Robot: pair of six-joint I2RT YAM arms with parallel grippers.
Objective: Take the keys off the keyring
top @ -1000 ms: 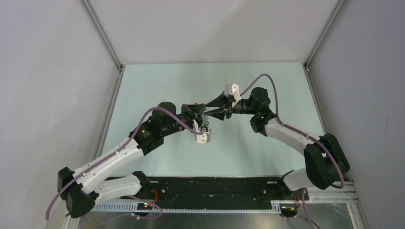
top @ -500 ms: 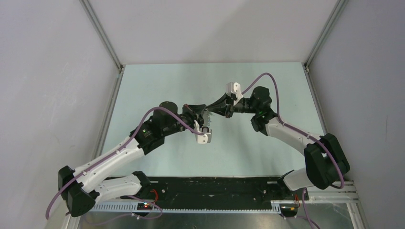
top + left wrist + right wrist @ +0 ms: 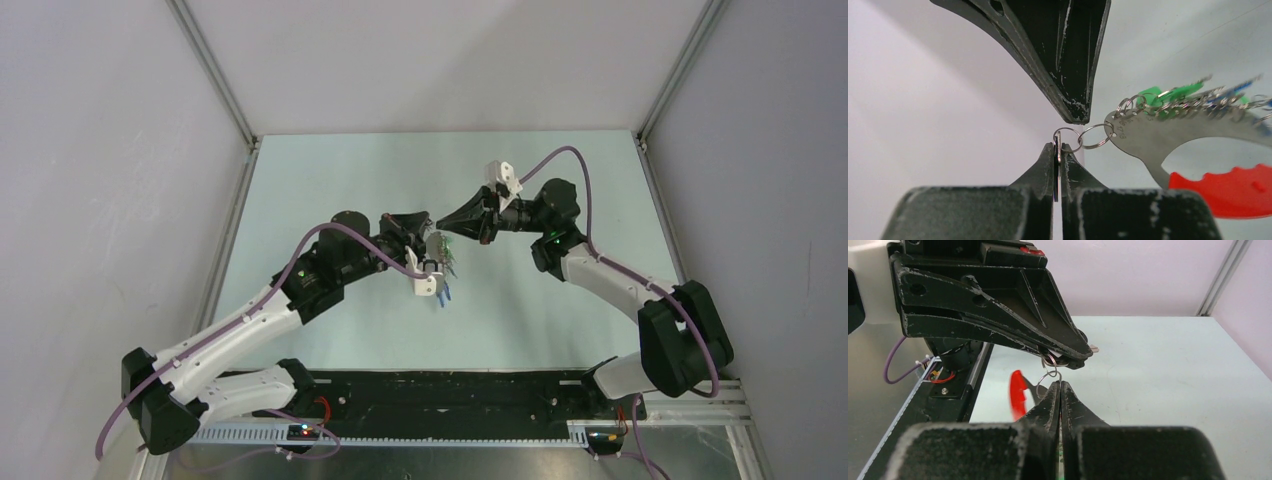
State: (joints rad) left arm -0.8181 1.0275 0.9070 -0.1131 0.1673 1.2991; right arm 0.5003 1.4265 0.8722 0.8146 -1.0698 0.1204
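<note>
In the left wrist view my left gripper (image 3: 1058,146) is shut on a thin flat key held edge-on. A small split ring (image 3: 1066,139) runs through the key's top. A second ring (image 3: 1096,136) links it to the keyring (image 3: 1153,137), a flat silver plate with a red grip (image 3: 1233,190). More keys with green (image 3: 1173,93) and blue tags hang along the plate. My right gripper (image 3: 1060,384) is shut, its tips at the small ring (image 3: 1049,374); I cannot tell whether it pinches the wire. From above, both grippers (image 3: 430,238) (image 3: 446,232) meet over the bunch (image 3: 445,268).
The pale green table (image 3: 330,180) is walled by grey panels with aluminium rails on both sides. A black base strip (image 3: 450,395) runs along the near edge. Both arms are raised above the middle of the table.
My right gripper has shut and drawn slightly up and to the right. The bunch of keys has swung down below the left gripper, its blue tags now showing.
</note>
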